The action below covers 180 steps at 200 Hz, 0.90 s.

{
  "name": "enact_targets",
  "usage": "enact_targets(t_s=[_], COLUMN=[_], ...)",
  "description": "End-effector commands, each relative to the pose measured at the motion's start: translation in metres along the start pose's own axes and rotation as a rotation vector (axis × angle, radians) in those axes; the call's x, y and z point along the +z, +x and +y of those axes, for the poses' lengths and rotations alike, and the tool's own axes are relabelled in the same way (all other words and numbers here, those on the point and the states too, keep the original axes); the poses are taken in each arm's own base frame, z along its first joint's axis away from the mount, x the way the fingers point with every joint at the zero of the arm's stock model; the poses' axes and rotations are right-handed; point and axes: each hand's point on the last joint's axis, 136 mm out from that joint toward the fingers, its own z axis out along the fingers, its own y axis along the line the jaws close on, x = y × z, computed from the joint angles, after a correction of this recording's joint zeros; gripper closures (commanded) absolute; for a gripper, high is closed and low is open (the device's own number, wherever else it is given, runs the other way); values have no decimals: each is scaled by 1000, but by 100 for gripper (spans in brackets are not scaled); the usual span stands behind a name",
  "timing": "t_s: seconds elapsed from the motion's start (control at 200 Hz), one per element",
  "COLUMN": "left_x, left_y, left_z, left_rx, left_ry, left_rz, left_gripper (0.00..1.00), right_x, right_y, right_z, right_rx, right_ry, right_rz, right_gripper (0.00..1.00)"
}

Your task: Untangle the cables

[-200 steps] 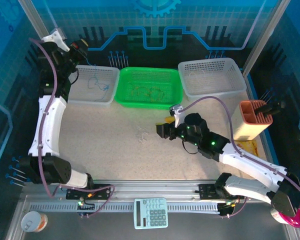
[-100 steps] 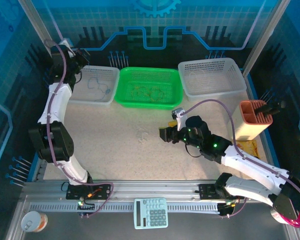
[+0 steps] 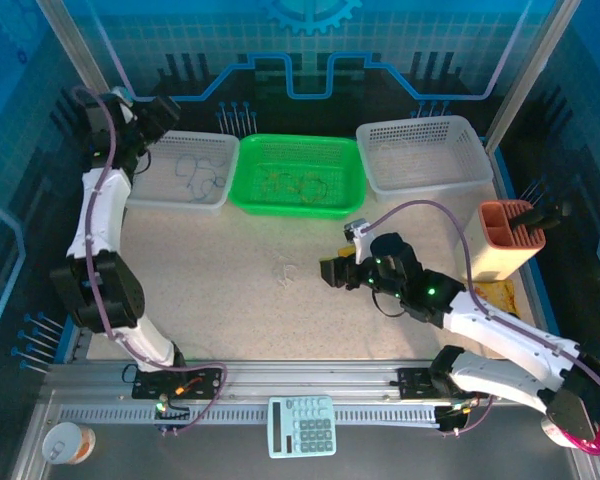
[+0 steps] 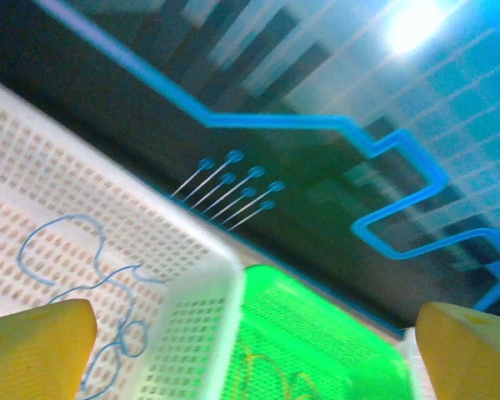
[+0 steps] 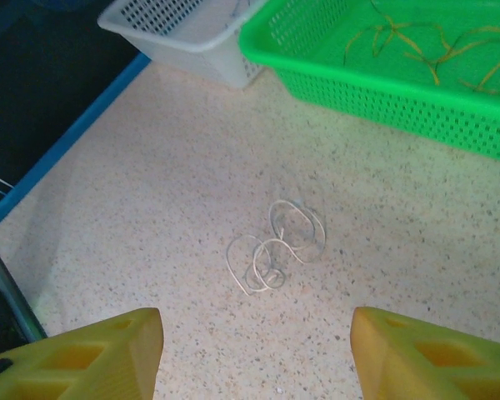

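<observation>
Right wrist view: the right gripper (image 5: 254,354) stands wide and empty near the whitish cable (image 5: 275,246), which lies mid-table. The left gripper (image 4: 254,354) gapes wide, empty, over the white basket (image 4: 192,333) at the table's far-left corner, with the blue cable (image 4: 96,279) inside it.

The speckled beige tabletop (image 3: 210,310) carries three baskets in a row along its far edge: a left white basket (image 3: 180,202), a green basket (image 3: 290,206) just beside it, and a right white basket (image 3: 430,182). Near the middle lies a small tangle of whitish cables (image 3: 285,272) (bare surface all round it). A terracotta holder (image 3: 505,250) stands upright at the right edge.
</observation>
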Motion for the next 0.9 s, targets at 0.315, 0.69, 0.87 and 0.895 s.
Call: enact_targets(t_s=[0.315, 0.69, 0.87, 0.895], left_x=[-122, -146, -147, -147], left_y=[162, 237, 241, 240], left_z=[-50, 9, 11, 10], left_rx=[-60, -120, -121, -121], left_ry=[261, 146, 145, 148], left_rz=[216, 293, 303, 304], left_gripper=[1, 1, 1, 1], right_x=[80, 133, 143, 144], right_y=[39, 51, 63, 65], right_z=[1, 15, 3, 0], right_rx=[81, 239, 290, 298], right_ry=[29, 91, 195, 209], right_rz=[244, 347, 383, 386], right_gripper=[39, 42, 43, 43])
